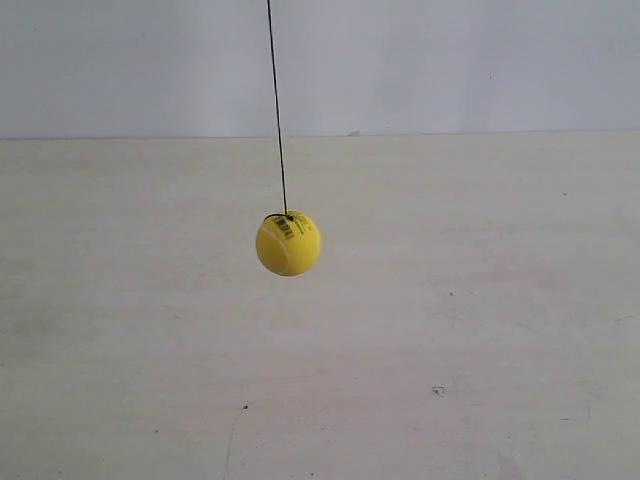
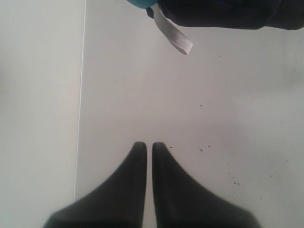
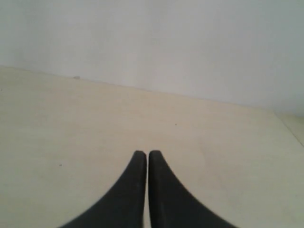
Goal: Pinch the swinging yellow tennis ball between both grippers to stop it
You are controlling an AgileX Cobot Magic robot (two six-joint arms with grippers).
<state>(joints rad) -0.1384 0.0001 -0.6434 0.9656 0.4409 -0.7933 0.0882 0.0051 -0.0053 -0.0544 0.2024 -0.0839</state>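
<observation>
Yellow tennis ball (image 1: 288,243) hangs on its string (image 1: 277,100) mid-scene above the table (image 1: 500,350), no arm near it. Left gripper (image 2: 146,145) and right gripper (image 3: 144,153) are both clenched on nothing. Mistime the approach and one tip likely bats it away.

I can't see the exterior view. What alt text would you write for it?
A yellow tennis ball hangs in mid-air on a thin dark string that runs up out of the picture. Behind it is a pale table with a few small specks, and a plain light wall.
</observation>
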